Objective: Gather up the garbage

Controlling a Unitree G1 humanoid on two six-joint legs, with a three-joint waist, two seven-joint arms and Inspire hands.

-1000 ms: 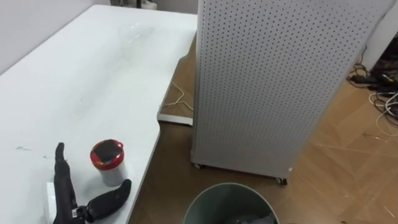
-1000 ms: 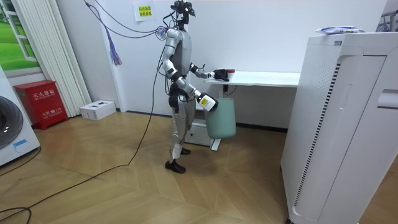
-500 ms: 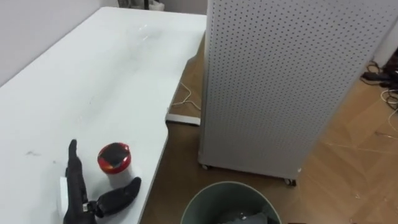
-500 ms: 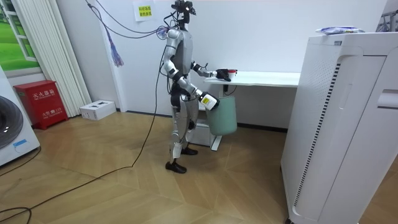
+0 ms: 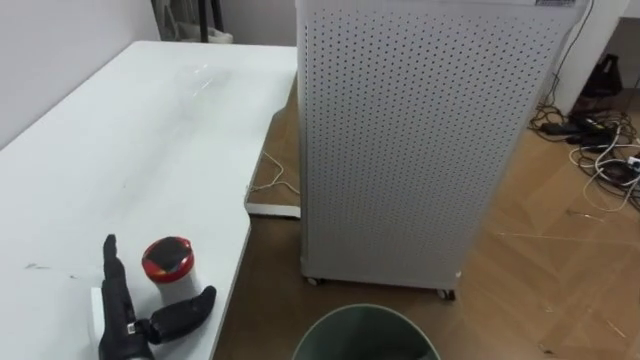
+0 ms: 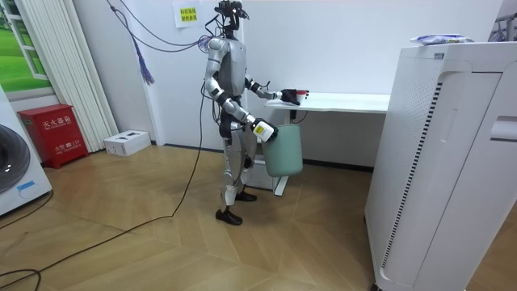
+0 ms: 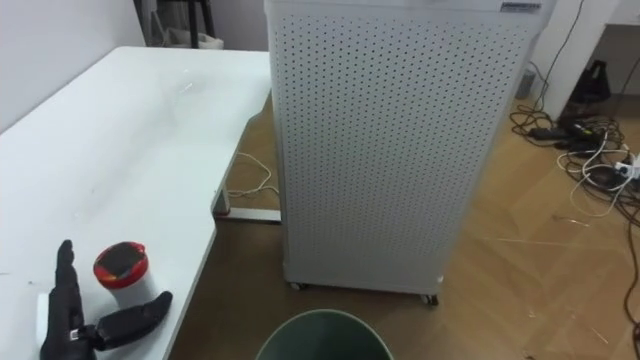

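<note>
- The tall white perforated metal cabinet [image 5: 400, 140] stands on castors on the wooden floor, just beside the table's edge.
- The long white table [image 5: 120, 140] runs along the wall; the robot stands at its near end.
- The round grey-green plastic bin [image 6: 284, 153] hangs off the floor beside the robot's hip, below the table edge.
- The right hand [image 6: 262, 130] is at the bin's rim; I cannot tell how its fingers are set.
- The left hand [image 5: 128, 335] is over the table with fingers straight and thumb spread wide, gripping nothing.
- The small grey cup with a red lid [image 5: 168, 262] stands upright near the table edge, in the gap between that thumb and the fingers.
</note>
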